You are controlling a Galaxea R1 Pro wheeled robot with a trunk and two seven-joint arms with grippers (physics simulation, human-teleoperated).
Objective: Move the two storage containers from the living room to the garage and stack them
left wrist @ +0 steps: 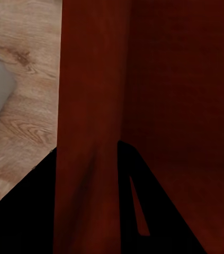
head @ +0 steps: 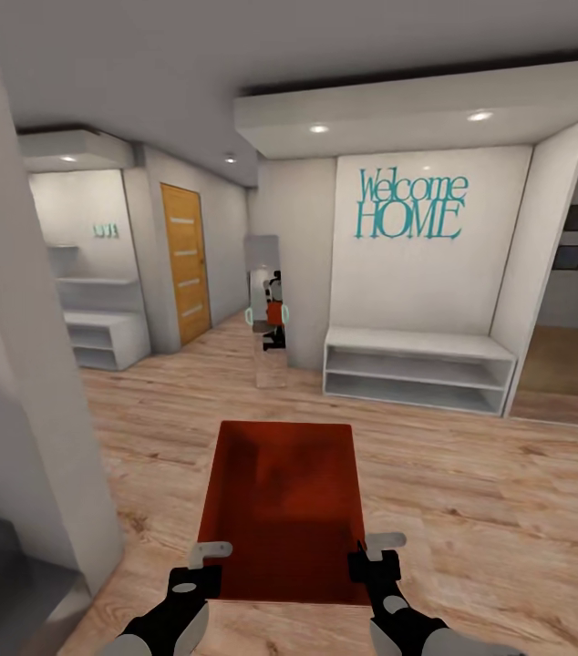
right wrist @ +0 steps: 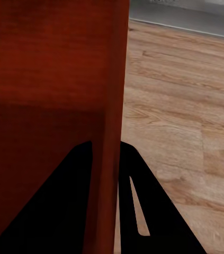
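Note:
I carry one orange-red open-top storage container [head: 284, 506] in front of me, held level above the pale wood-plank flooring. My left gripper [head: 205, 569] is shut on its near left wall [left wrist: 85, 132], one finger inside and one outside. On the near right wall [right wrist: 109, 106] my right gripper [head: 376, 563] is shut the same way. This is an entry hall with a "Welcome HOME" wall sign [head: 411, 205].
A white pillar [head: 25, 383] stands close on my left. Ahead are a white low shelf bench [head: 417, 369], a standing mirror [head: 269, 310] and an orange wood door with pale stripes [head: 185, 262]. Another white shelf unit [head: 107, 337] sits at the back left. An opening [head: 576, 346] leads right.

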